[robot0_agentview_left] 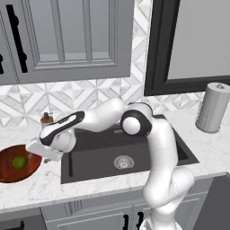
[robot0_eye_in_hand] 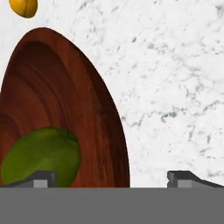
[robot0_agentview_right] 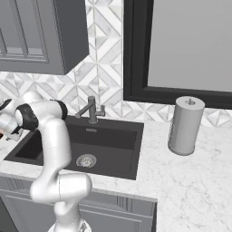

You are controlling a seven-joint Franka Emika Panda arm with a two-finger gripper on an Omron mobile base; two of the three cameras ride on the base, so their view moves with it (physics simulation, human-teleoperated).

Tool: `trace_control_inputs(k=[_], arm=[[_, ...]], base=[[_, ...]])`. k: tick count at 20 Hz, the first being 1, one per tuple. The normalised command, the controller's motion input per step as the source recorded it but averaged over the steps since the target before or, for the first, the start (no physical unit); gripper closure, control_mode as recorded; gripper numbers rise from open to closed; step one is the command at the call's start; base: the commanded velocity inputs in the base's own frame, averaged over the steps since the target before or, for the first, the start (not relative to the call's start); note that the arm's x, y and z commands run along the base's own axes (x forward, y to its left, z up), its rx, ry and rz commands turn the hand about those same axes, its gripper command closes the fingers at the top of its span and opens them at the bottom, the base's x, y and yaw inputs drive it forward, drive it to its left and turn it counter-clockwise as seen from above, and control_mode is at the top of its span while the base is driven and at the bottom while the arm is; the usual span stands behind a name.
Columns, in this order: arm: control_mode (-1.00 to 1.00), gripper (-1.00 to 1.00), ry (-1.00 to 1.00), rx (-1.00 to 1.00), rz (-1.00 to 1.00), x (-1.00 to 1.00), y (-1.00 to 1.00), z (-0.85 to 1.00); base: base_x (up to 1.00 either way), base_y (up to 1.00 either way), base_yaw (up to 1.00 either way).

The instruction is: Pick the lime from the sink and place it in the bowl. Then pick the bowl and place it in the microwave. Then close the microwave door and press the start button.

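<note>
The gripper [robot0_eye_in_hand: 113, 177] is open wide and holds nothing. One finger is over the bowl's [robot0_eye_in_hand: 65, 96] edge and one is over the counter [robot0_eye_in_hand: 175, 65], maybe so it can pinch the rim. The lime [robot0_eye_in_hand: 41, 155] sits inside the bowl, beside the sink [robot0_agentview_left: 130, 155]

Yellow-green lime [robot0_eye_in_hand: 41, 155] in glossy grained reddish-brown bowl [robot0_eye_in_hand: 94, 113]; white grey-veined marble counter [robot0_eye_in_hand: 175, 87]; charcoal sink [robot0_agentview_left: 134, 152].

Arm [robot0_agentview_left: 148, 148] outstretched left, fingers [robot0_eye_in_hand: 41, 178] apart
</note>
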Motion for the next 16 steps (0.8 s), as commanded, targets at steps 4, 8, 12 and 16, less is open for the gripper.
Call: trace_control_inputs(k=[4, 8, 12, 16], arm=[[-1.0, 1.0, 0.07, 0.0, 0.0, 0.01, 0.1, -0.1], [-1.0, 1.0, 0.03, 0.01, 0.0, 0.0, -0.1, 0.0], [-1.0, 1.0, -0.09, 0.0, 0.0, -0.18, -0.83, 0.19], [-1.0, 1.0, -0.21, 0.0, 0.01, -0.38, -1.0, 0.54]], base=[[0.0, 0.0, 0.0], [0.0, 0.0, 0.0], [0.0, 0.0, 0.0], [0.0, 0.0, 0.0]])
